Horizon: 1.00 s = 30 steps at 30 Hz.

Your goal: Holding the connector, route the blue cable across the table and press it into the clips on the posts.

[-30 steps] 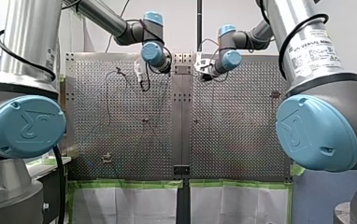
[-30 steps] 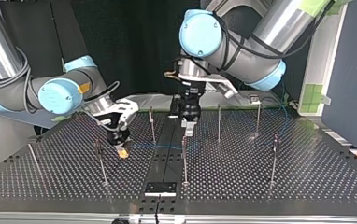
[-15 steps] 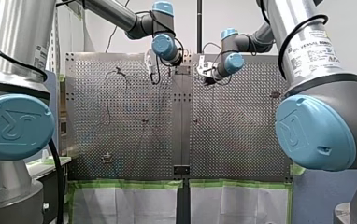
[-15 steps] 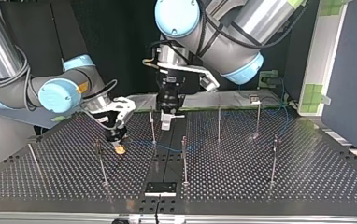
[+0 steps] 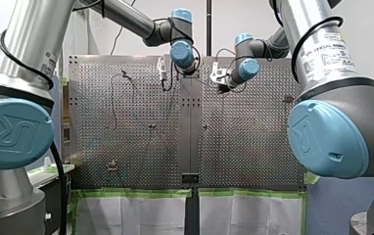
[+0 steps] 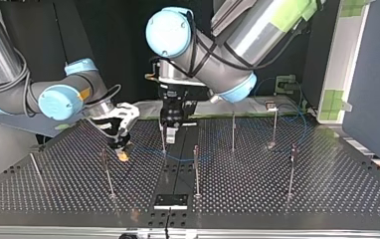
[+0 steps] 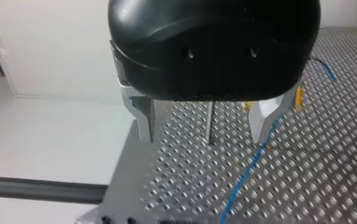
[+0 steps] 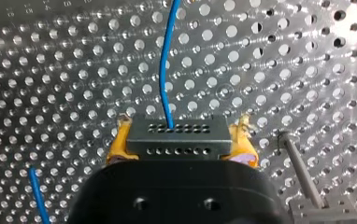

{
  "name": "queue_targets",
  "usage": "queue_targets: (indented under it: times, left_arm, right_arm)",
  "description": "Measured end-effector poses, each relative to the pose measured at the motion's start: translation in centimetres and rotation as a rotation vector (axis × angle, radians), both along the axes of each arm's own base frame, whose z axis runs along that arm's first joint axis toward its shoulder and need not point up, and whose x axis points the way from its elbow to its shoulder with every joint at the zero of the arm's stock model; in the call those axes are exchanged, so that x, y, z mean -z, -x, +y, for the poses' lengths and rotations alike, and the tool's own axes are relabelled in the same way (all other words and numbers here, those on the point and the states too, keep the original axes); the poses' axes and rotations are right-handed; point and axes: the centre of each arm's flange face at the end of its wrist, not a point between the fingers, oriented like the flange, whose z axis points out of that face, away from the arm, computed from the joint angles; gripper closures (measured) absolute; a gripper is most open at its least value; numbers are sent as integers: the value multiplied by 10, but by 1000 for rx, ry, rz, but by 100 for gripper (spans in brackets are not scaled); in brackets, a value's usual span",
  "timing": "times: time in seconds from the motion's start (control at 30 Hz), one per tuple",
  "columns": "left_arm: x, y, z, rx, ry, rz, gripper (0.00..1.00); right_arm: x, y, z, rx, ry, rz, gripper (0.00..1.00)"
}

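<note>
Perforated table (image 6: 287,199), set with thin upright posts (image 6: 233,132); both arms work near its middle seam, close to the far edge in the top view.

My left gripper (image 7: 204,134), black with metal fingers, stands wide open and empty, astride one post (image 7: 208,122). My right gripper (image 8: 179,147) is closed, its yellow pads (image 8: 244,140) clamping the two ends of the connector (image 8: 176,137). The blue cable (image 8: 166,70) leaves the connector's face and runs ahead over the table. In the left wrist view it passes just beside one open finger; contact cannot be told. The clips are too small to make out.

Hazards, as judged. Closing the left gripper here would seize the post, not the cable. A pull by the right arm with the cable caught round a post could twist the connector between the pads or strain the single thin wire at its socket. A sideways sweep could strike the post (image 8: 298,170) standing just beside the right gripper.

Room. The grippers are near each other, so the space between them is tight. The near half of the table, in the top view, offers open lanes between widely spaced posts.
</note>
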Motion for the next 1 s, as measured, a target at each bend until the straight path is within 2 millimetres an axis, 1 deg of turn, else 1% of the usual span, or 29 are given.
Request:
queue_targets:
  times: [0.47, 0.83, 0.93, 1.0]
  left_arm:
    - [18, -32, -30, -35, -77, 10, 0]
    - [33, -71, -43, -99, -91, -11, 0]
    - [31, -82, -44, -110, -84, -27, 0]
    - [25, -90, -41, -122, -74, -41, 0]
  right_arm:
    - [5, 11, -8, 18, -5, 9, 100]
    - [11, 17, -14, 29, -10, 16, 100]
    - [12, 17, -15, 30, -11, 17, 100]
    - [12, 18, -16, 31, -10, 17, 100]
